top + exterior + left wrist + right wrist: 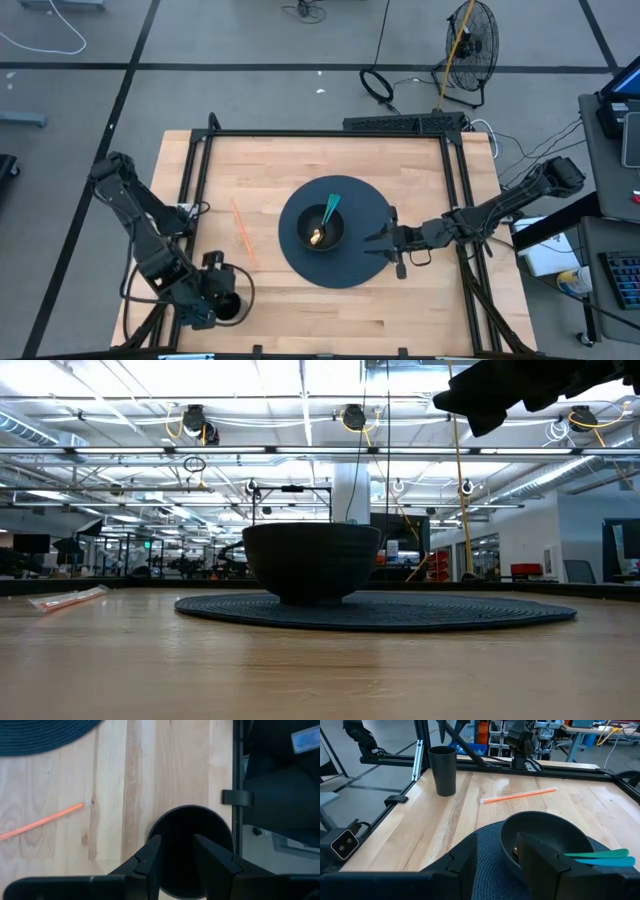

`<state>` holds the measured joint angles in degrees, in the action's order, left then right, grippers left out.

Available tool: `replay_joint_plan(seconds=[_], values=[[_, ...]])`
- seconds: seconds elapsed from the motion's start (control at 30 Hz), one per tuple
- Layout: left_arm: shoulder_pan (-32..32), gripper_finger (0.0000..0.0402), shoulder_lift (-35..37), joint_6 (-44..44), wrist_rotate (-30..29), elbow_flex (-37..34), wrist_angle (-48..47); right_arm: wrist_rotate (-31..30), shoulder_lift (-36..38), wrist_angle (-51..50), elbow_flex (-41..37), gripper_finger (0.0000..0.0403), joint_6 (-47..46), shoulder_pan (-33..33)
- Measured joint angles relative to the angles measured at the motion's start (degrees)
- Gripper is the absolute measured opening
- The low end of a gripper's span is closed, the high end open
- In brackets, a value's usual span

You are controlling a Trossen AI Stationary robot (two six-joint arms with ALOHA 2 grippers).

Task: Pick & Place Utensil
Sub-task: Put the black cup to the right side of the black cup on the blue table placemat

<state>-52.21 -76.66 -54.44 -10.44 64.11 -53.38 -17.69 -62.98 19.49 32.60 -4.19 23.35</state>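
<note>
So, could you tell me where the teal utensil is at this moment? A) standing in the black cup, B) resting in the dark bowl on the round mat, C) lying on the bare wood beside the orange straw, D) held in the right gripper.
B: the teal utensil rests in the dark bowl on the round mat, handle over the rim, while the right gripper hovers open beside it, holding nothing.

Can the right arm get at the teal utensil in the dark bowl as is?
Probably yes: the right end effector is open at the round mat's edge, facing the dark bowl, with the teal utensil's handle protruding, nothing between.
</note>
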Motion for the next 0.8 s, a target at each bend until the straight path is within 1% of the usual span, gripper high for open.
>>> replay_joint_plan(seconds=[0.17,0.57,0.8], values=[[0.0,0.0118,0.0,-1.7,0.0,-0.1,-1.4,0.0,-0.1,0.0,0.0,0.0130,-1.1,0.0],[0.2,0.0118,-1.0,-1.2,-0.5,-0.2,-2.3,0.1,-3.9,1.3,0.0,0.0130,-1.0,0.0],[0.2,0.0118,-1.8,-1.2,-0.6,-0.4,-2.7,0.1,-4.0,1.7,0.0,0.0130,-1.1,0.0]])
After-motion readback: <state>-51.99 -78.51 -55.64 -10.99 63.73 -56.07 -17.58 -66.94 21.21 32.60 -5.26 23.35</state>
